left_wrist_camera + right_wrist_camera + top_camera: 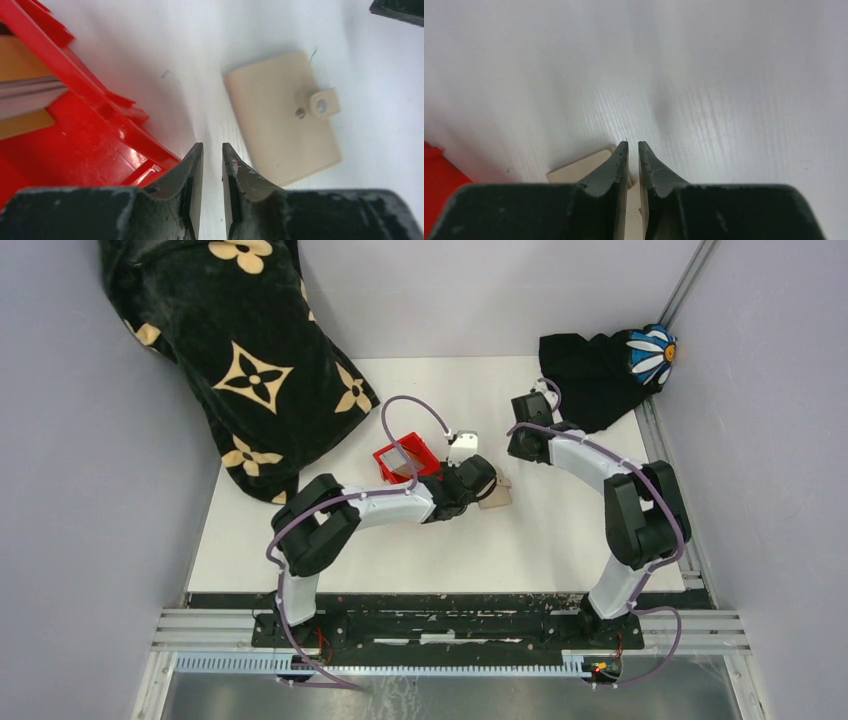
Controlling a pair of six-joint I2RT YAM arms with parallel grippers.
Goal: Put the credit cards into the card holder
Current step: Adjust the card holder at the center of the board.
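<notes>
Left gripper (212, 150), jaws narrowly parted and empty, hangs low over the white desk (200, 45). The red plastic bin (100, 145) lies to its left and the small beige folding leather-like card holder (282, 117) to its right. Right gripper (633, 145), likewise narrow and holding nothing, hovers over bare desk beyond the holder. The holder lies folded shut, its tab (324, 105) beside the stud (300, 114), apparently unsnapped. Judged step: opening the holder. One gripper should pin the lower flap while the other, widened first, lifts the tab edge. The bin holds thin grey credit cards (25, 95) stacked between tan pieces; the holder's slots are hidden.
</notes>
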